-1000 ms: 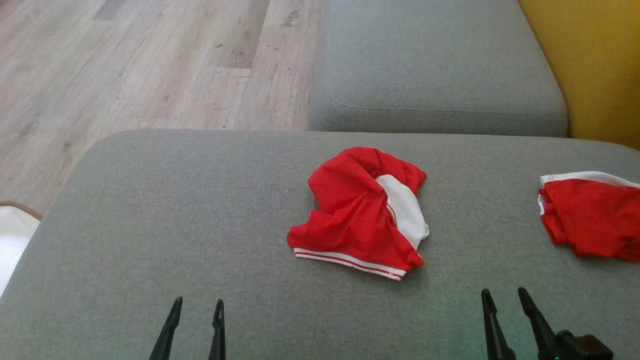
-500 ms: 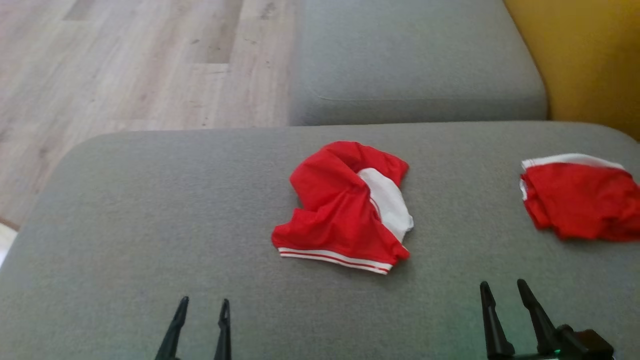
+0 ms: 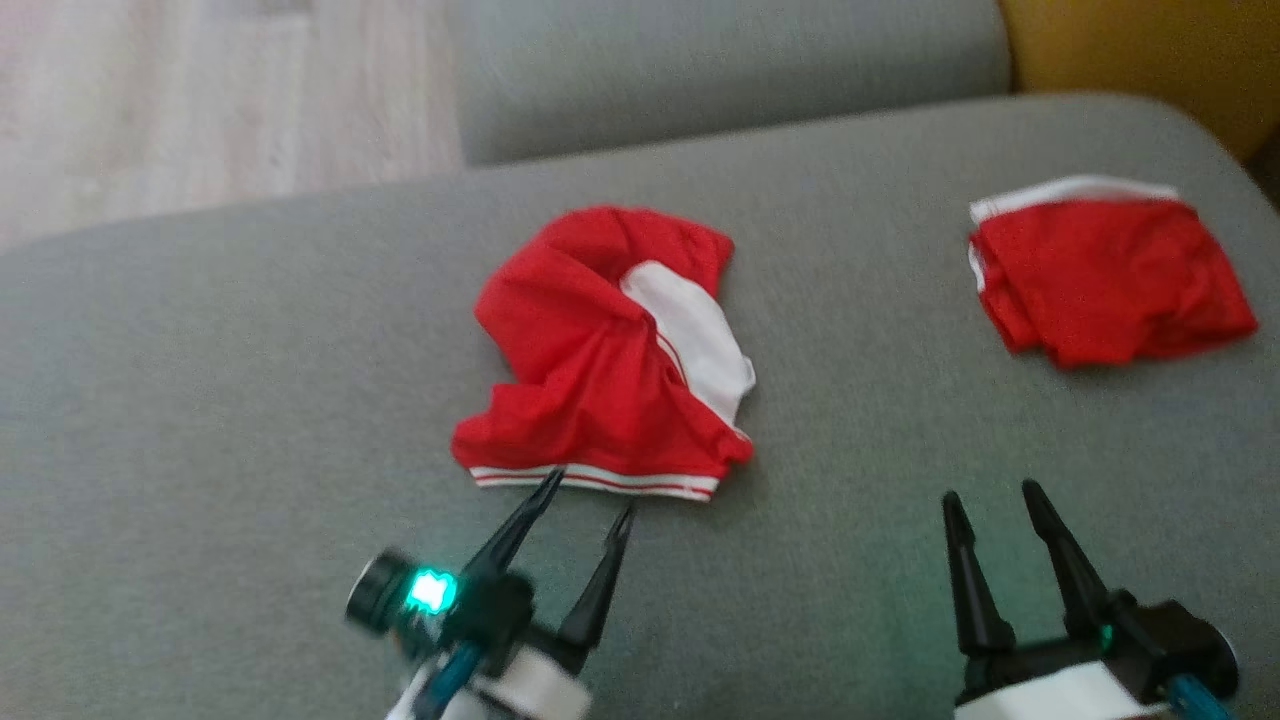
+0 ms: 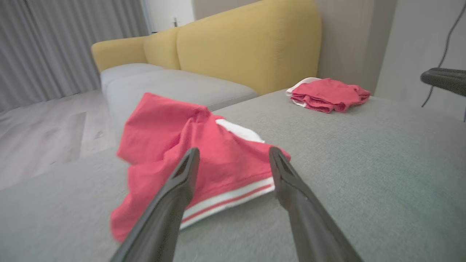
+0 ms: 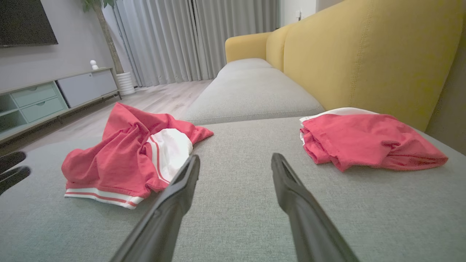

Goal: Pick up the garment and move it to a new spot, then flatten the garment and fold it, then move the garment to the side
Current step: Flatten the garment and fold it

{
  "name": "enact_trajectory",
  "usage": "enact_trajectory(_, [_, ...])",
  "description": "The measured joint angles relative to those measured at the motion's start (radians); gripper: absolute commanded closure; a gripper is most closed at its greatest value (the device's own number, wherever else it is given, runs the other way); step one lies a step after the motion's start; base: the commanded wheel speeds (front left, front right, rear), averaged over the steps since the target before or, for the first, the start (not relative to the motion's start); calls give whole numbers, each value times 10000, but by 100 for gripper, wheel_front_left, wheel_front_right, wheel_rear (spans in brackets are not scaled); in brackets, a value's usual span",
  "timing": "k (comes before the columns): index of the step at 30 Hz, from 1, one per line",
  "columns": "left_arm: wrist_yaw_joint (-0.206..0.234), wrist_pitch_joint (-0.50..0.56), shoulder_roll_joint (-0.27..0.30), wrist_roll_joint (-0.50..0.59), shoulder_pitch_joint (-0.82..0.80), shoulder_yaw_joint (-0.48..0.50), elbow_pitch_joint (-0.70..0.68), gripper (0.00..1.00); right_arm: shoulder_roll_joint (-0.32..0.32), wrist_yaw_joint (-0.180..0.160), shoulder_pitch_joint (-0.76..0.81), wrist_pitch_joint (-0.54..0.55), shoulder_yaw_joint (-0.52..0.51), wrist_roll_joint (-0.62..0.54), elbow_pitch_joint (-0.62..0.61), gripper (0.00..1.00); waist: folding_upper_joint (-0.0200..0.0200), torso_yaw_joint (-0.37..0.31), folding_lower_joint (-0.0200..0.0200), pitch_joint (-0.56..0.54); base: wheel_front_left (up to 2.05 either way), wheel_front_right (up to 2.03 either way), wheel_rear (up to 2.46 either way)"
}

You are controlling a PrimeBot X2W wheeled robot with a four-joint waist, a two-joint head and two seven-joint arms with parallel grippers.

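Crumpled red-and-white garment (image 3: 600,370) lies mid grey sofa cushion (image 3: 250,400). At its striped hem (image 3: 640,483): left end effector (image 3: 593,490), fingers apart, empty. Off right: right end effector (image 3: 990,491), likewise apart, and second red garment (image 3: 1105,280).

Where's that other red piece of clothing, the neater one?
In the head view the folded red garment lies at the far right of the grey cushion, near the yellow sofa back, apart from the crumpled garment.

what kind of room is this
Most likely a home living room: a yellow-backed sofa with grey seat cushions, a low media cabinet under a wall-mounted screen, and long curtains.
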Motion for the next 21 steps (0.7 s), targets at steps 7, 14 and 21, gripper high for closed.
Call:
enact_trajectory(7, [-96, -2, -17, 31, -2029, -1319, 1319, 0, 0, 0, -856, 0, 301, 410, -265, 0, 0, -725, 2, 1165, 0, 0, 0])
enact_trajectory(14, [253, 4, -71, -351, -3058, -2140, 3329, 0, -2, 0, -1116, 0, 422, 593, -347, 0, 0, -1351, 1, 1975, 0, 0, 0])
enact_trajectory(21, [888, 0, -127, -366, -4219, -2732, 4533, 100, -2, 0, -1387, 0, 468, 675, -376, 0, 0, -1697, 1, 2279, 0, 0, 0])
